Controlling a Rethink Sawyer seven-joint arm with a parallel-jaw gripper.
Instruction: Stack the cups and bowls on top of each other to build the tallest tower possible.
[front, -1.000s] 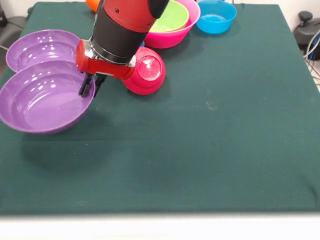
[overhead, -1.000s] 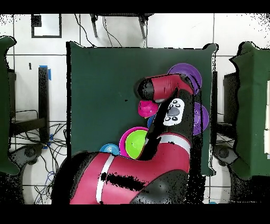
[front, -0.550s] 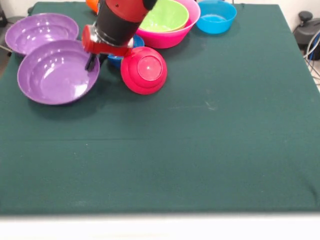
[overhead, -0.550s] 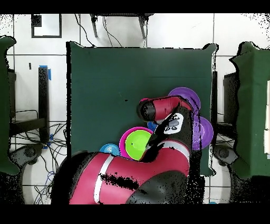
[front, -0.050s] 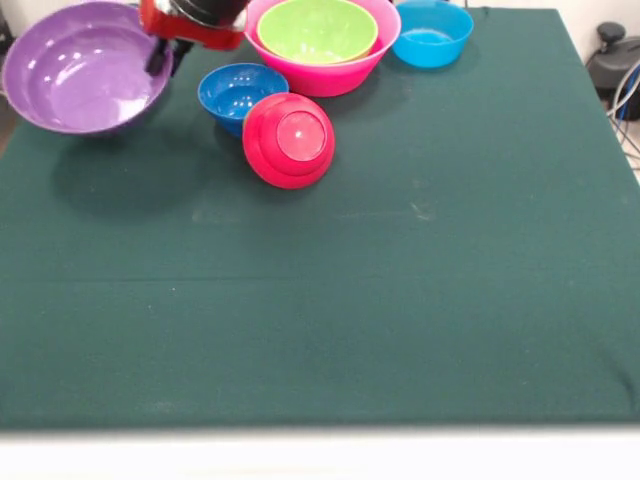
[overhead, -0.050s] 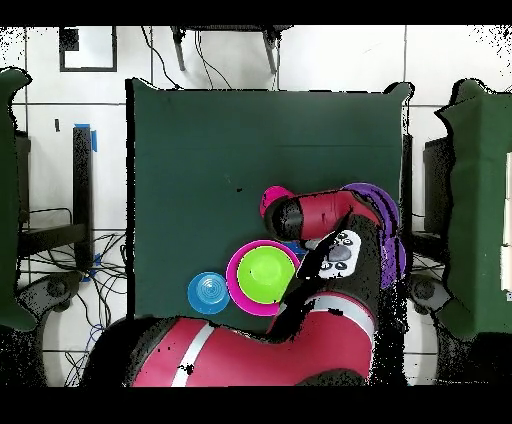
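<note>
At the table's (front, -0.050s: 420, 300) far left corner in the front view, we see the gripper (front, -0.050s: 158, 56) clamped on the rim of a purple bowl (front, -0.050s: 80, 70), holding it tilted and lifted, its shadow on the cloth below. Along the far edge, we note the lime green bowl (front, -0.050s: 318, 28) nested in the pink bowl (front, -0.050s: 340, 72), the light blue bowl (front, -0.050s: 432, 34) beside them. Nearer sit the dark blue bowl (front, -0.050s: 238, 92) and the overturned crimson bowl (front, -0.050s: 288, 140), touching.

A glossy red arm (overhead, -0.050s: 300, 330) with black sections is seen at the lower centre of the overhead view; a grey button panel (overhead, -0.050s: 338, 252) is mounted near its wrist.
</note>
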